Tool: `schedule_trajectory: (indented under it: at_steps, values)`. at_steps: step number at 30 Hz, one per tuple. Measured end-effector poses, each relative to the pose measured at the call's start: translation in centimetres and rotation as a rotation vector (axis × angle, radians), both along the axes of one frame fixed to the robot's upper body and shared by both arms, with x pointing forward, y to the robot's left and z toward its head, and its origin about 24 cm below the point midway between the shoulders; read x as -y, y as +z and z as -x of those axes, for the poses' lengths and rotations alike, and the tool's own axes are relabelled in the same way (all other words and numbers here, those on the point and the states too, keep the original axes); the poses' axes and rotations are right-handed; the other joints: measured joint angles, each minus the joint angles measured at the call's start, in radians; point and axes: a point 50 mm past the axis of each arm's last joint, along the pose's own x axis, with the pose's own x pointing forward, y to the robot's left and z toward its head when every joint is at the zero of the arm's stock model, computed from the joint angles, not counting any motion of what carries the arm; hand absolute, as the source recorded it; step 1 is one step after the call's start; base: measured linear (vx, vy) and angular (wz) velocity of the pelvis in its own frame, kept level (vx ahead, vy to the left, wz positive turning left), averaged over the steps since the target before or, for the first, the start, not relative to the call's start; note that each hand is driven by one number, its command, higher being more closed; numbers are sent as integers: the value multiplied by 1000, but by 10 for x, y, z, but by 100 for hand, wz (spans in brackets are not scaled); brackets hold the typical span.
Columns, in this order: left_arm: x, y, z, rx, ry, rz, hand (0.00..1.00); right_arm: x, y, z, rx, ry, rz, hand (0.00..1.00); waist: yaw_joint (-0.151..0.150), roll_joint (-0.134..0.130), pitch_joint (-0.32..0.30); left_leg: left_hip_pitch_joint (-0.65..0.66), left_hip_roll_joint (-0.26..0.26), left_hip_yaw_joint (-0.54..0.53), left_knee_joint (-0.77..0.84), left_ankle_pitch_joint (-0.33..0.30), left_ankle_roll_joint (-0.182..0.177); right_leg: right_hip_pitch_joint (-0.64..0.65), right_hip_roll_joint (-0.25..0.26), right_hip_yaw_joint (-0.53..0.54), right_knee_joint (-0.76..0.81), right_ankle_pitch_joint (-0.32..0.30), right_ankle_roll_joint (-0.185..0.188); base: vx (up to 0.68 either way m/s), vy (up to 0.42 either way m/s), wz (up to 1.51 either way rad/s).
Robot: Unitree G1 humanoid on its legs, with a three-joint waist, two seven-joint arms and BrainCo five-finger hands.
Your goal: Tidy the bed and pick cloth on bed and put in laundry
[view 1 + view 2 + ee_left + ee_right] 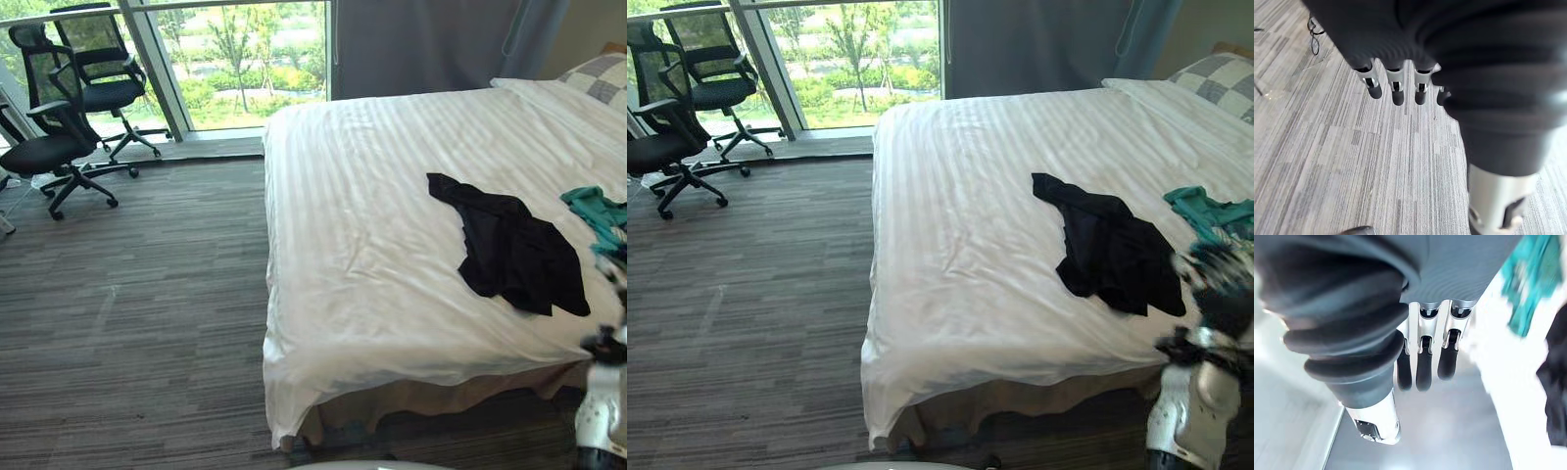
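Black cloth lies crumpled on the bed, on the half nearer the robot's right and close to the near edge. A teal cloth lies just beside it, toward the pillow end, and the two are not touching.

The right hand is raised at the near right corner of the bed, beside both cloths. Its own wrist view shows the fingers hanging straight and side by side, holding nothing, with the teal and black cloths past them. The left hand hangs over the floor, its fingers also loose in a row and empty.

The bed has a white striped cover, rumpled near the foot, where a tan base shows under the hem. A checked pillow sits at the far right corner. The floor is grey striped carpet. Beyond it, two black office chairs stand by a tall window with green trees outside, and a grey curtain hangs behind the bed.

The teal cloth is cut off by the edge of the left eye view. In the right eye view the right hand is blurred and covers part of that cloth.
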Motion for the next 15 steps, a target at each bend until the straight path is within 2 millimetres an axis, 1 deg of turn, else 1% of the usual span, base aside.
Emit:
schedule_trajectory:
  at_steps: [1,2,3,4,5,6,7,8,9,10,11,12,13,14,15]
  values:
    - [2,0,-6,30,0,13,0,-16,0,-4,-8,77,19,100,9,-3,0,-3,0,-7,2,3,2,2,0,-11,0,0,0,32,-22,29]
    - [7,0,-17,86,5,40,0,-46,1,-8,-18,219,54,100,28,-8,1,-10,-1,-23,4,6,5,5,-1,-25,0,0,0,18,-13,30]
    - [9,0,-22,116,9,57,0,-61,2,-10,-22,283,73,100,34,-10,3,-12,-1,-32,4,9,9,9,-3,-36,1,0,0,30,-9,44]
    - [13,0,-31,158,3,87,0,-86,2,-14,-36,389,99,100,52,-11,6,-12,-2,-52,5,10,10,20,-4,-53,1,0,1,28,0,49]
    - [18,0,-37,192,5,115,0,-109,0,-18,-65,470,122,100,62,-14,9,-12,-3,-70,6,12,12,31,-6,-74,-1,0,1,25,7,49]
    - [20,0,-40,202,-3,125,0,-119,-1,-20,-82,503,128,100,72,-15,12,-12,-4,-81,6,12,13,37,-7,-86,-1,0,1,0,14,46]
    - [22,1,-43,216,-24,142,0,-136,-3,-23,-115,551,130,100,86,-22,18,-15,-6,-100,7,14,15,44,-9,-100,-1,-1,1,-12,14,45]
    - [24,1,-44,217,-35,148,0,-150,-8,-25,-157,586,127,100,107,-28,26,-25,-10,-118,8,18,16,45,-11,-122,-1,-3,5,-23,8,46]
    - [24,1,-45,219,-39,149,0,-157,-11,-26,-181,600,127,100,111,-27,35,-34,-13,-132,13,19,17,45,-11,-132,-2,-5,7,-45,-7,61]
    - [23,3,-51,242,-43,151,0,-167,-16,-30,-224,608,131,100,126,-49,59,-52,-18,-164,30,20,19,53,-15,-156,-1,-7,11,-94,-7,66]
    - [19,7,-61,278,-51,153,0,-173,-20,-35,-263,593,118,100,153,-55,97,-81,-20,-187,43,21,20,44,-16,-176,-1,-9,12,-151,-16,82]
    - [13,13,-76,315,-64,148,0,-177,-22,-41,-285,563,107,100,175,-66,139,-119,-21,-215,53,29,14,21,-18,-202,2,-8,11,-151,-7,64]
    - [10,17,-83,336,-72,143,0,-178,-22,-45,-292,548,104,100,183,-70,164,-141,-20,-225,61,32,13,10,-22,-213,3,-8,9,-125,-5,57]
    - [6,22,-93,367,-91,138,0,-181,-21,-51,-303,530,100,100,197,-67,207,-177,-19,-240,72,37,8,-18,-22,-228,17,-10,2,-170,21,46]
    - [4,30,-109,419,-119,134,0,-182,-20,-62,-310,477,113,100,213,-49,276,-240,-18,-255,86,54,5,-83,-33,-241,79,-21,-12,-167,32,37]
